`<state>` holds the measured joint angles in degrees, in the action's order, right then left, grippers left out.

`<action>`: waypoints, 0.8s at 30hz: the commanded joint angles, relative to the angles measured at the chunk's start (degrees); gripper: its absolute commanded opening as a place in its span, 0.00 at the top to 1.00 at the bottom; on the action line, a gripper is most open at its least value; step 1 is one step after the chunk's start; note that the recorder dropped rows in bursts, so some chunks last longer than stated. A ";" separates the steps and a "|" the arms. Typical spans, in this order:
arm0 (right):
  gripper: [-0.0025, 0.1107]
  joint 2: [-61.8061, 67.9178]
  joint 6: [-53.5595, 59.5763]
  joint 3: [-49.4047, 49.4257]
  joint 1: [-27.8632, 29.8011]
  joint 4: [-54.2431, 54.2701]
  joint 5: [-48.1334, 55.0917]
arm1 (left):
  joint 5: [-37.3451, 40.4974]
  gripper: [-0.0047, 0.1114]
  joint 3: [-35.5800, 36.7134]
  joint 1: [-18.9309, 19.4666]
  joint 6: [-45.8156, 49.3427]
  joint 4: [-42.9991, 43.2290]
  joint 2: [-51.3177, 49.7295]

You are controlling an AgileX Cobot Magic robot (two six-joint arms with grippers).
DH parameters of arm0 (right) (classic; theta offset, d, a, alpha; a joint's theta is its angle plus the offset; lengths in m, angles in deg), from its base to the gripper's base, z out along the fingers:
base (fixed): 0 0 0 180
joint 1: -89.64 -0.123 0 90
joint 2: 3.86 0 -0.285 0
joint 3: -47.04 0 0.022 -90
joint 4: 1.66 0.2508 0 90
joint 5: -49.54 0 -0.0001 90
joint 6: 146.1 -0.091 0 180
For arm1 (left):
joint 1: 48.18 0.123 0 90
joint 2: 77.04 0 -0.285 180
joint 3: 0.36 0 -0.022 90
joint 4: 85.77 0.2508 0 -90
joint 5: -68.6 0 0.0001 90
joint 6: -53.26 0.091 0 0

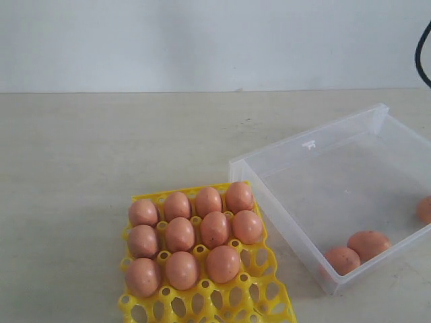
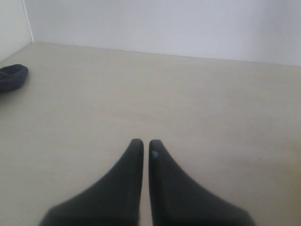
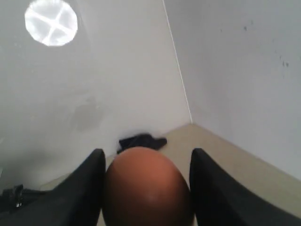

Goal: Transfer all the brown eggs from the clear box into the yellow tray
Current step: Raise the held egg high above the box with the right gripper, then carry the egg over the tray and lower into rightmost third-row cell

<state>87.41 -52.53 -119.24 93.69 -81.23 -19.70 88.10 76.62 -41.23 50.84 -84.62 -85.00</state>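
A black cable [image 1: 418,57] curves above the beige table [image 1: 81,155].

Cut off by edges.
At six o'clock, yellow tray [image 1: 202,303]; at three o'clock, clear box [image 1: 310,144], one brown egg [image 1: 425,208].

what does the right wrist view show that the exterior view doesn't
Only the right wrist view: the right gripper closed on a brown egg, a dark object lying on the table beyond it, and a bright round light.
Only the exterior view: the yellow tray holding eleven eggs, the clear box with three more eggs, one cut off by the frame edge, and a black cable.
Both: the beige table and the pale wall.
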 commanded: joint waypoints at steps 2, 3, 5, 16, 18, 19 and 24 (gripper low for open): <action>0.98 -0.38 0.43 7.52 -1.80 -2.06 -0.72 | -0.16 0.92 0.23 -0.19 0.24 0.00 0.17; 0.98 -0.38 1.71 10.04 -2.58 -2.05 -0.72 | -0.16 0.92 0.23 -0.19 0.24 0.00 0.17; 0.98 -0.38 4.91 15.77 -3.64 -1.72 -0.72 | -0.16 0.92 0.23 -0.19 0.24 0.00 0.17; 0.98 -0.26 17.37 36.61 -4.08 0.19 6.20 | -0.16 0.92 0.23 -0.19 0.24 0.00 0.17; 0.98 0.09 18.66 37.72 -4.08 1.53 8.13 | -0.16 0.92 0.23 -0.19 0.24 0.00 0.17; 0.98 0.10 19.17 37.72 -4.08 1.42 7.71 | -0.16 0.92 0.23 -0.19 0.24 0.00 0.17; 0.98 2.55 24.07 37.72 -4.86 5.63 8.90 | -0.16 0.92 0.23 -0.19 0.24 0.00 0.17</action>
<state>88.19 -31.50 -81.79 89.62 -79.09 -11.55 88.10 76.62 -41.23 50.84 -84.62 -85.00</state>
